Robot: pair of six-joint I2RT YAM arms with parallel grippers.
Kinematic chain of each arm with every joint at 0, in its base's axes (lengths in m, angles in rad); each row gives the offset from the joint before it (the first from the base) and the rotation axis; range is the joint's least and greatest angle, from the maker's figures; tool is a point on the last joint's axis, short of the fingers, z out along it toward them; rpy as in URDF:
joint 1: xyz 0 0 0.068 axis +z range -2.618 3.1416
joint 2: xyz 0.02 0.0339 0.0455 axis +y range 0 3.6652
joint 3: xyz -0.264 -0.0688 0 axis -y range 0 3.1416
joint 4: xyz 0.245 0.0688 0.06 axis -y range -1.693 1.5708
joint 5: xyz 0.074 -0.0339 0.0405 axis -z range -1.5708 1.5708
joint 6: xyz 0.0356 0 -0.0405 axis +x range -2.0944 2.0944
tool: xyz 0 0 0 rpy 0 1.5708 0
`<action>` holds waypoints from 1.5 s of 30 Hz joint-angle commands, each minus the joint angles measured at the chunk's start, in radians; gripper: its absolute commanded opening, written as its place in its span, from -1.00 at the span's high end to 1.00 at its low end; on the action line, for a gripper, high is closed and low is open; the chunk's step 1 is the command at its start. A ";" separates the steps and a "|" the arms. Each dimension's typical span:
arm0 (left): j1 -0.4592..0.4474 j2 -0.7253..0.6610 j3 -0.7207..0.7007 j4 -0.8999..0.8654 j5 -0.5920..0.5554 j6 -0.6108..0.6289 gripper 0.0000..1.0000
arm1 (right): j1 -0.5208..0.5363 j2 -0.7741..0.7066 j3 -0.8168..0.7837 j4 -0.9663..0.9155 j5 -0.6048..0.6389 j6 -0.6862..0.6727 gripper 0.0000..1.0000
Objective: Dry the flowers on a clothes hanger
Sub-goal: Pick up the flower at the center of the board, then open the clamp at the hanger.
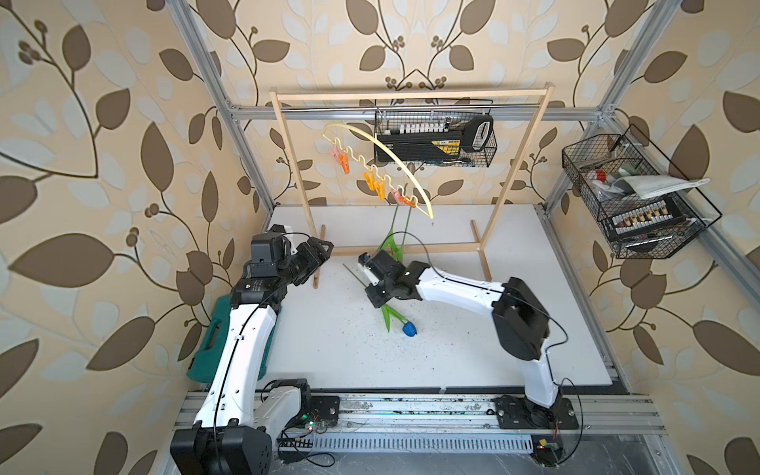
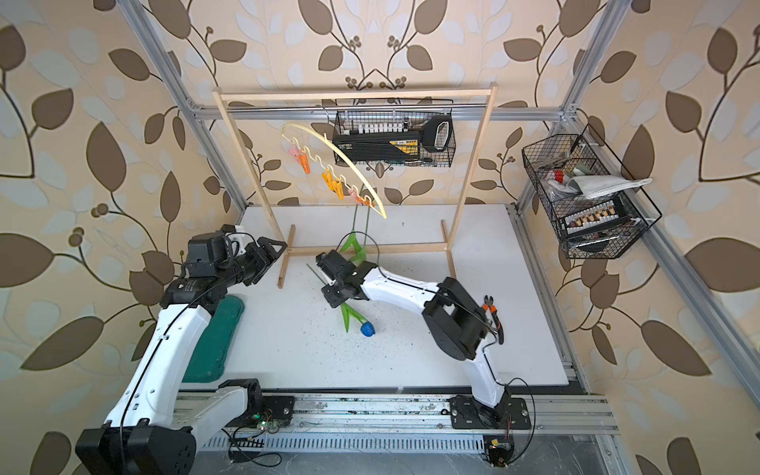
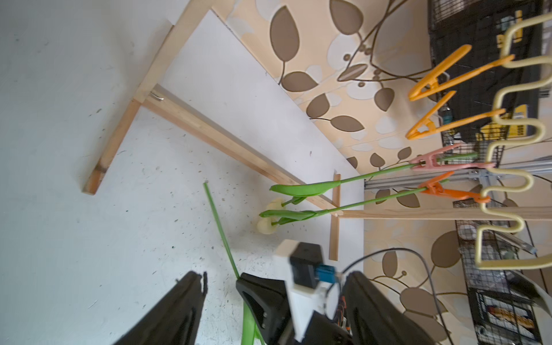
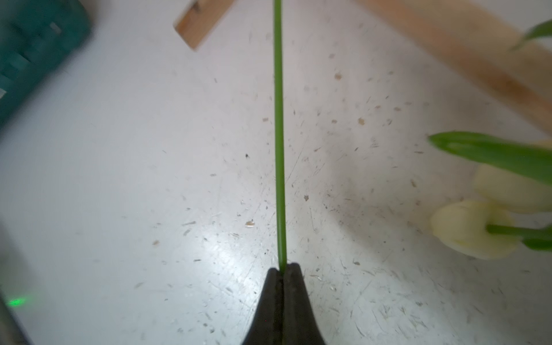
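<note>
Right gripper [image 4: 283,266] jaws together, clamped on green stem [image 4: 279,134] of blue tulip [image 1: 409,329]; its head sits centre of frame in both top views, low by table [image 1: 534,329]. Left gripper [image 1: 320,257] jaws wide apart, holding nothing, left of centre. Two cream tulips [image 3: 267,222] hang head-down, pegged to hanger [image 1: 395,158], upper centre.

This looks like a robot lab dressed up like a room at home. The walls [image 1: 103,164] have paper with big brown leaves, but shiny metal bars [image 1: 329,112] hold them up. Two robot arms [image 1: 242,341] are fixed to a metal rail [image 1: 411,407] beside a white table [image 1: 473,349]. Wire baskets [image 1: 641,197] full of tools hang on the bars.
</note>
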 commanded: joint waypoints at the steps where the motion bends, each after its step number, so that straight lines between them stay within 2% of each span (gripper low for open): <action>1: 0.008 0.035 -0.009 0.188 0.121 0.030 -0.57 | -0.086 -0.139 -0.170 0.275 -0.150 0.162 1.00; 4: -0.030 0.121 0.062 0.278 0.130 0.084 -0.53 | -0.125 -0.193 -0.239 0.393 -0.175 0.226 1.00; 8: -0.208 0.231 0.237 0.249 -0.029 0.327 -0.57 | -0.143 -0.216 -0.263 0.484 -0.163 0.280 1.00; 10: -0.254 0.294 0.293 0.268 -0.037 0.378 -0.57 | -0.161 -0.223 -0.276 0.532 -0.161 0.319 1.00; 15: -0.258 0.408 0.380 0.336 0.016 0.360 -0.55 | -0.207 -0.246 -0.319 0.608 -0.150 0.403 1.00; 25: -0.272 0.635 0.596 0.321 0.031 0.384 -0.41 | -0.235 -0.250 -0.274 0.553 -0.155 0.355 1.00; 38: -0.313 0.746 0.747 0.308 0.005 0.414 -0.33 | -0.258 -0.256 -0.262 0.528 -0.163 0.327 1.00; 45: -0.316 0.750 0.769 0.283 -0.017 0.411 -0.27 | -0.260 -0.256 -0.246 0.511 -0.173 0.314 1.00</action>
